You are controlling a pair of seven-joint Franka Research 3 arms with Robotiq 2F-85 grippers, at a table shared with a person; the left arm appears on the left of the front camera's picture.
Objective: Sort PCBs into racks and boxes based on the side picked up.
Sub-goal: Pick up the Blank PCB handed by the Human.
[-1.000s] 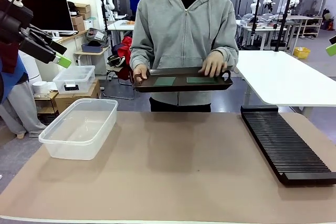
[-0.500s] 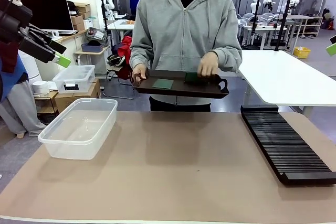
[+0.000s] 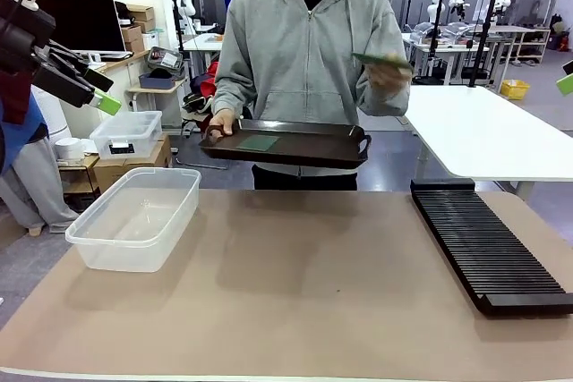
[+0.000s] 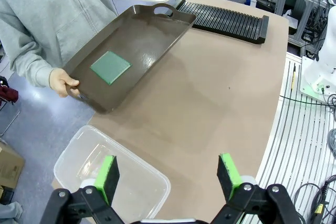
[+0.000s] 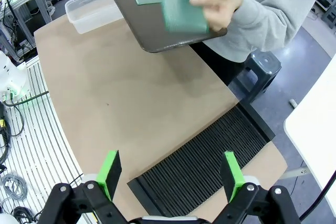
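PCB (image 5: 178, 9) in person's hand (image 5: 220, 3), held above tray (image 3: 304, 151); second PCB (image 3: 258, 142) flat on tray. Rack (image 3: 488, 248) at table (image 3: 295, 292) right, tub (image 3: 134, 216) at left. Left jaws, right jaws wide apart, gripping nothing.

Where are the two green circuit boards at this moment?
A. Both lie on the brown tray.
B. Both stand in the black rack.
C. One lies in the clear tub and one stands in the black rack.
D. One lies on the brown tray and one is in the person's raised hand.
D: one circuit board lies flat on the brown handled tray, while the person's hand holds the second circuit board raised above it.
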